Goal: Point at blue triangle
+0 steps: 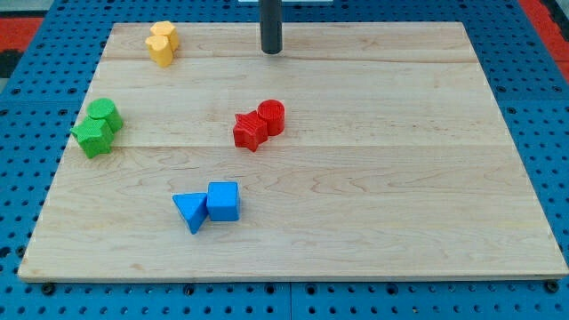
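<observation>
The blue triangle (190, 212) lies near the view's bottom, left of centre, touching a blue cube (223, 201) on its right. My tip (270, 52) is at the view's top centre, far above both blue blocks and well apart from them. The rod comes down from the top edge.
A red star (251, 131) and a red cylinder (272, 117) sit together at the centre. A green star (92, 136) and a green cylinder (106, 115) sit at the left edge. Two yellow blocks (162, 42) sit at the top left. The wooden board (400, 196) lies on a blue pegboard.
</observation>
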`<action>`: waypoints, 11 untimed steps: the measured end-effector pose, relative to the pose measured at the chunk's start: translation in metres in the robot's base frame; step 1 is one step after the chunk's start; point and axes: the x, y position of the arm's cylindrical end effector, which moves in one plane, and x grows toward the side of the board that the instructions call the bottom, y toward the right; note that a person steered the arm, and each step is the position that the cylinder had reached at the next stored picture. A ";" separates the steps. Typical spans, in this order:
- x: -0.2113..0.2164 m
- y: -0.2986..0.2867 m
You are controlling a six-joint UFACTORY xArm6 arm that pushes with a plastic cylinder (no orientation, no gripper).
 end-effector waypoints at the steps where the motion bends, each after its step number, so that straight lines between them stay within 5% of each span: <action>1: 0.000 0.000; 4: 0.000 0.001; 5: 0.033 -0.003; 6: 0.076 -0.041; 7: 0.146 -0.114; 9: 0.306 -0.161; 11: 0.263 -0.060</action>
